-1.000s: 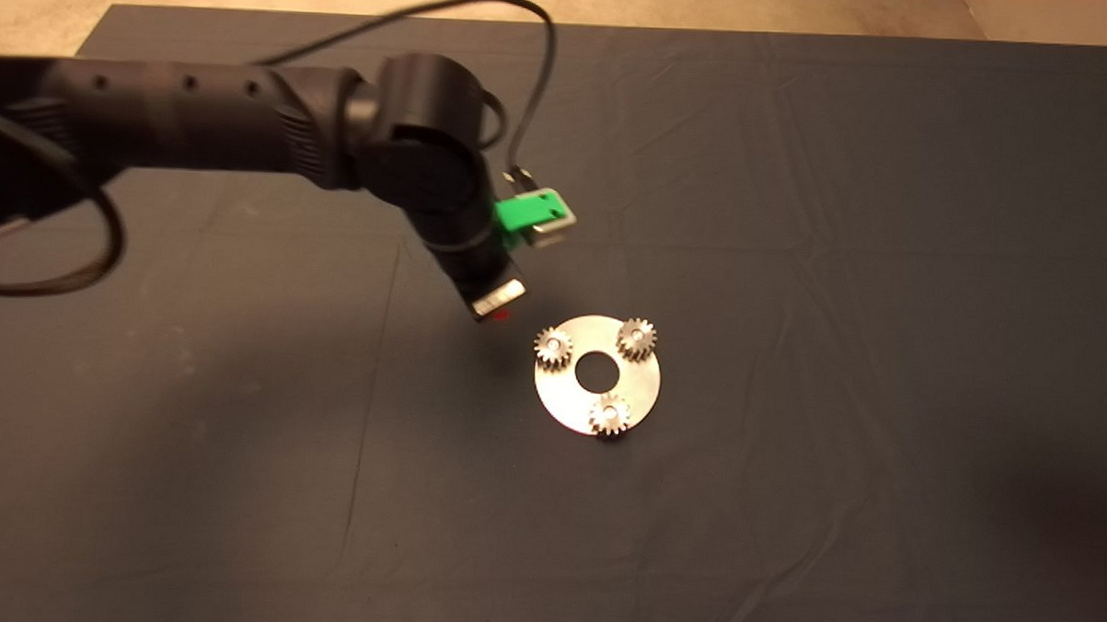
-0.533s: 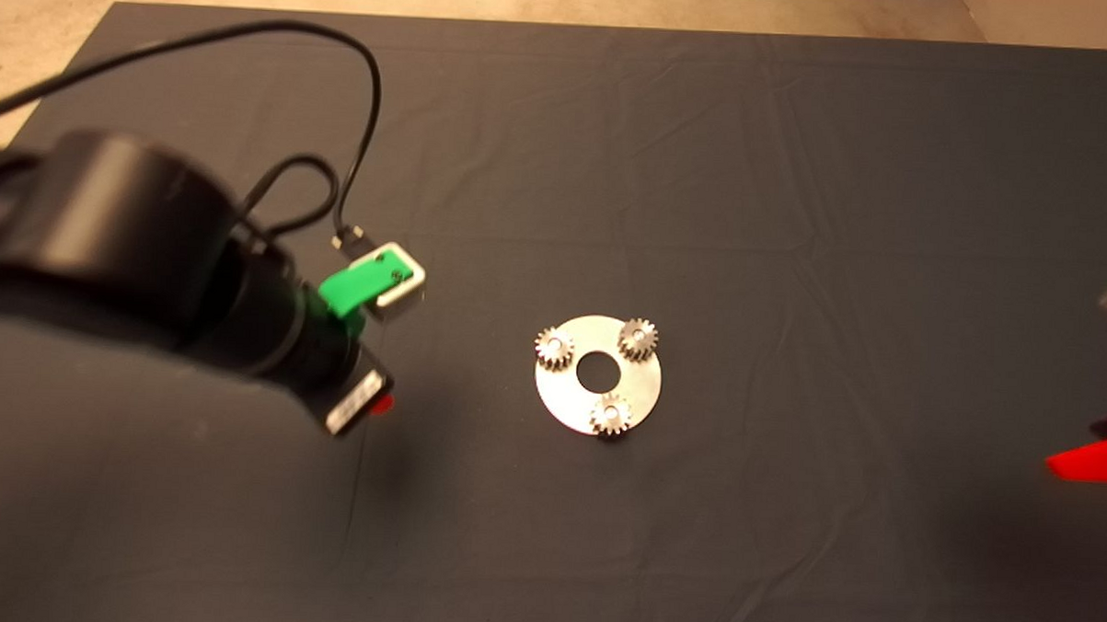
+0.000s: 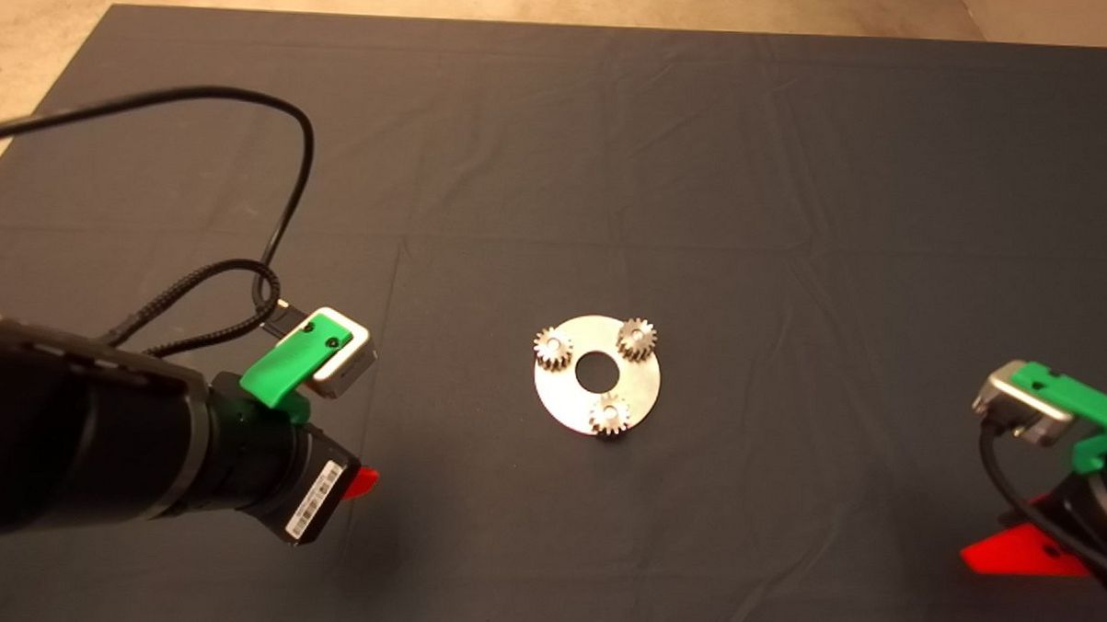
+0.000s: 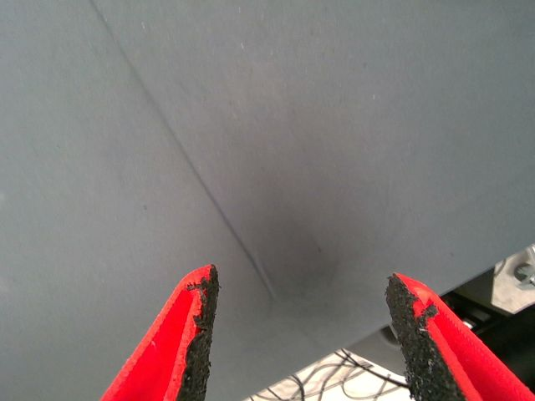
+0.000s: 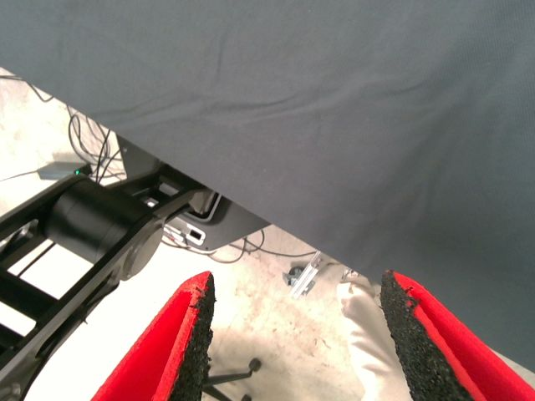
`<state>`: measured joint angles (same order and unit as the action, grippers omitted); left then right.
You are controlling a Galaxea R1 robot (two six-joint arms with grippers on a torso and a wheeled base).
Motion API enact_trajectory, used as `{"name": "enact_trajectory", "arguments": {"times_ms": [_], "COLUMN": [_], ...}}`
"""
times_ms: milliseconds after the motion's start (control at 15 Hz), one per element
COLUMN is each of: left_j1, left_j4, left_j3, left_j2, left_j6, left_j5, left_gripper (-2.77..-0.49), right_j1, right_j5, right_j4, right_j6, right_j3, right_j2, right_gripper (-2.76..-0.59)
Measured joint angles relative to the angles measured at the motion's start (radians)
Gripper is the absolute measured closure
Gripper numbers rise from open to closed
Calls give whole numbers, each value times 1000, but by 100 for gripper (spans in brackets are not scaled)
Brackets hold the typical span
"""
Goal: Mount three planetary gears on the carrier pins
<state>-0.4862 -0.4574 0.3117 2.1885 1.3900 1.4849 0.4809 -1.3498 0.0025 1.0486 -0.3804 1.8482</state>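
A shiny round metal disc (image 3: 640, 378) with a central hole lies on the dark mat (image 3: 559, 164). Three small planetary gears sit on its carrier pins: one at the upper left (image 3: 553, 347), one at the upper right (image 3: 636, 337), one at the bottom (image 3: 610, 414). Only the pin tops show inside the gear bores. My left gripper (image 4: 297, 322) is open and empty over the mat at the lower left, well left of the disc. My right gripper (image 5: 292, 330) is open and empty at the lower right edge.
Creases run across the mat. The left arm's black cable (image 3: 245, 190) loops above the mat at the left. Beyond the mat's edge the right wrist view shows black frame parts (image 5: 100, 225) and cables on the floor.
My left arm has drawn back from beside the disc to the lower left. My right gripper has come further into the head view at the lower right. The gears have not moved.
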Motion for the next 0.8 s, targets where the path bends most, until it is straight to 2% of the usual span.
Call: {"name": "enact_trajectory", "arguments": {"times_ms": [67,133,200,267,333,400,467,533,600,667,733,800], "left_j1": [0,0,1,1,10,33,69,109,135,145,145,147], "left_j4": [1,1,1,2,0,1,1,3,5,5,4,4], "left_j3": [0,0,0,0,0,0,0,0,0,0,0,0], "left_j2": [0,-1,-3,-3,-3,-3,-6,-6,-6,-9,-11,-11], "left_j6": [14,17,20,21,40,46,46,47,51,52,53,54], "left_j5": [0,1,1,1,1,1,3,5,6,8,9,9], "left_gripper": [-134,-134,-134,-134,-134,-134,-134,-134,-134,-134,-134,-134], "right_j1": [-19,-44,-84,-133,-196,-269,-330,-374,-405,-435,-468,-485], "right_j5": [1,2,2,0,-1,-4,-4,-6,-6,-10,-11,-12], "right_j4": [-33,-89,-164,-246,-340,-417,-462,-503,-537,-562,-588,-603], "right_j6": [10,26,53,79,111,141,164,193,208,210,214,219], "right_j3": [1,1,1,1,1,1,1,1,1,1,1,1], "right_j2": [0,1,6,11,19,30,41,50,51,51,54,61], "right_gripper": [-144,-144,-144,-144,-144,-144,-144,-144,-144,-144,-144,-144]}}
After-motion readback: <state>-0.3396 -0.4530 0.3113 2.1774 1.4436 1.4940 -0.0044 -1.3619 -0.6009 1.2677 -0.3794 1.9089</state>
